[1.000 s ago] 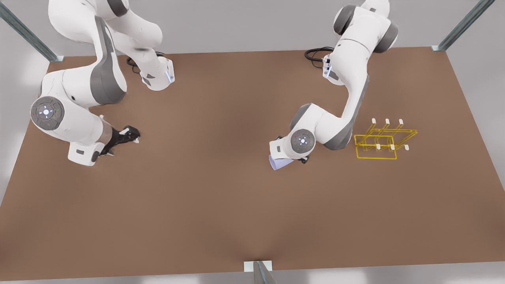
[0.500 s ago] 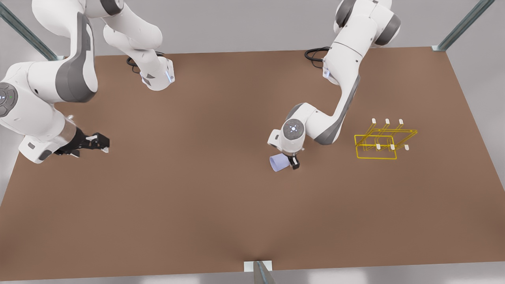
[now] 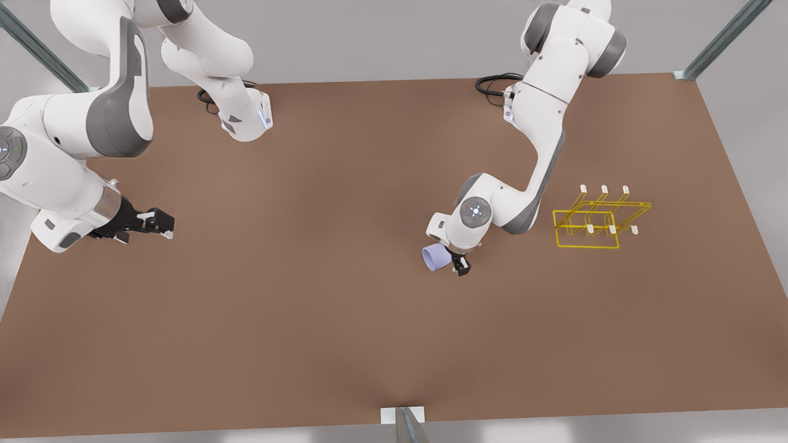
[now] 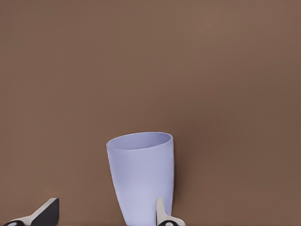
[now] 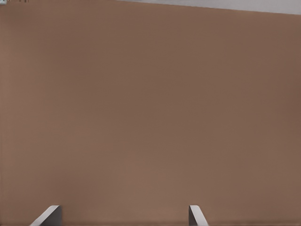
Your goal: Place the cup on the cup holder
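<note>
A: Front view first. What's different from a moment ago?

B: The left tool (image 3: 454,263) has swung a little toward the front view's right without the cup (image 3: 434,256), which still lies on its side on the surface (image 3: 320,320), rim toward the front view's left. Earlier the arm's wrist covered much of it; now more of the cup shows. The cup holder (image 3: 596,220) has not moved and stands well apart, further to the front view's right.

A: And the other arm?

B: The right tool (image 3: 157,223) has pulled back to the front view's left edge and waits there, low over the surface.

A: Left wrist view?

B: The cup (image 4: 141,181) sits between the two fingertips (image 4: 162,214). One touches its wall. The other looks clear of it, so the cup is not yet gripped.

A: Right wrist view?

B: Bare brown surface (image 5: 150,113), with the right tool's fingertips (image 5: 47,215) spread wide apart on nothing.

A: So where does the task stand?

B: My reading: the cup is not yet picked up and the left tool is still lining up on it. The cup must travel to the holder and turn mouth-down over a white-capped prong. A loose hold could let it slip.
</note>
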`<state>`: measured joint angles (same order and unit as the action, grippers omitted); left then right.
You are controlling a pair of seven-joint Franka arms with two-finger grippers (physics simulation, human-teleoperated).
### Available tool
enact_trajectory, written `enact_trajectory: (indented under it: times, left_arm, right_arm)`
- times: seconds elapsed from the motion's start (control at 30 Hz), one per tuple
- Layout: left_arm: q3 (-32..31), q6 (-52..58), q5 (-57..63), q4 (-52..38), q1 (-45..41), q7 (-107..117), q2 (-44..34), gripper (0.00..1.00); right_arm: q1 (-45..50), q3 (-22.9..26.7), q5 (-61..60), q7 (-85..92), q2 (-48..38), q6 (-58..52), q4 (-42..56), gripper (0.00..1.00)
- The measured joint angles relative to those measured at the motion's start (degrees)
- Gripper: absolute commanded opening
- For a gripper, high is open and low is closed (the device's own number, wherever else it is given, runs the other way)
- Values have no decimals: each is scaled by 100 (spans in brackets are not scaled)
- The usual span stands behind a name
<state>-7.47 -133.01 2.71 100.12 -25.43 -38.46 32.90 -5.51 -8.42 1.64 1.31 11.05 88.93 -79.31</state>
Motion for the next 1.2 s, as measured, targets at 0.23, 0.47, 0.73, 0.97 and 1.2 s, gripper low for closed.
enact_trajectory:
  times: [0.23, 0.47, 0.73, 0.97, 1.2]
  left_arm:
    - [0, -93, -11, 11, 2, 20, 162, 100]
    - [0, -172, -87, 10, -9, 58, 312, 100]
    - [-9, -204, -197, 11, -32, 151, 419, 100]
    - [-14, -319, -352, -7, -24, 208, 607, 100]
    - [-15, -382, -483, -7, -24, 256, 702, 100]
  right_arm:
    - [-8, 9, -36, -112, 0, -10, 115, 100]
    - [-108, 29, -15, -185, 0, -13, 123, 100]
    - [-279, 45, 338, -247, 5, -205, 112, 100]
    - [100, -73, 623, -286, 74, -606, 120, 100]
    - [178, -3, 877, -317, 189, -759, 395, 100]
